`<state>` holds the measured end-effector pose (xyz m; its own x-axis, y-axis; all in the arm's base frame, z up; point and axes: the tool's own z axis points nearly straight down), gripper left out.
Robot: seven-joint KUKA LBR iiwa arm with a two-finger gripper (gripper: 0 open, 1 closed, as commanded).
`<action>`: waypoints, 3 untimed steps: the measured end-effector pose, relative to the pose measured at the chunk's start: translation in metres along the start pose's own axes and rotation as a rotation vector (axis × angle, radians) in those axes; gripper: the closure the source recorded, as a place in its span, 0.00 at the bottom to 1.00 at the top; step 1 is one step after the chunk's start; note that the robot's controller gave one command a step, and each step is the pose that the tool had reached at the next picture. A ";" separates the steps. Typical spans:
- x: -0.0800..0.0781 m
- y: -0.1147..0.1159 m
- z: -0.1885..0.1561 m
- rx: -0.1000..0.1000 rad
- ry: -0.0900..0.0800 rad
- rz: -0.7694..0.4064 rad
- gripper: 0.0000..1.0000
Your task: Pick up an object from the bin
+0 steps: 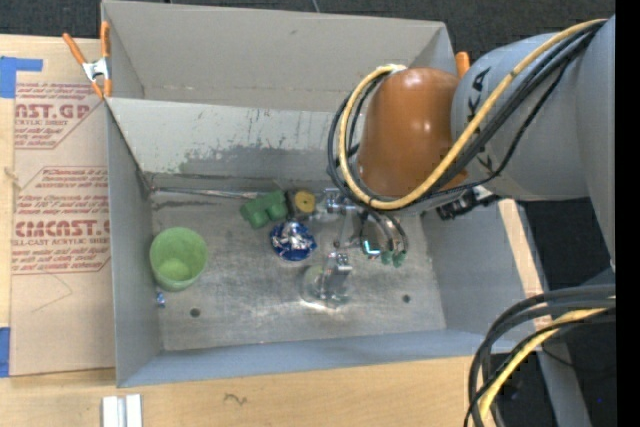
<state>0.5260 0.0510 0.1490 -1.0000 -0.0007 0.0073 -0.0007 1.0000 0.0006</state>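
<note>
Blue-and-white ball (293,241) sits mid-floor of the bin (250,125), just up-left of the pincer (331,283), not touching it. Pincer is low over bare floor near the front wall; open or closed, can't tell. Beyond the ball: small yellow piece (302,203) and green block (265,209) side by side near the back wall. Green cup (178,257) upright, far left.

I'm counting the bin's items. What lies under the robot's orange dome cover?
The metal tool hangs below it over the grey metal bin floor, beside a crumpled blue-and-white object. Whatever lies directly beneath the orange dome cover is hidden.
</note>
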 end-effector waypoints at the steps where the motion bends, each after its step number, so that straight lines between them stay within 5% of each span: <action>1: -0.046 0.046 0.041 -0.002 -0.008 0.088 0.00; 2: -0.069 0.013 0.068 -0.008 -0.027 0.232 0.00; 3: -0.075 0.012 0.062 -0.011 -0.053 0.231 1.00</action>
<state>0.6009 0.0635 0.0865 -0.9725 0.2286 -0.0445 0.2281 0.9735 0.0159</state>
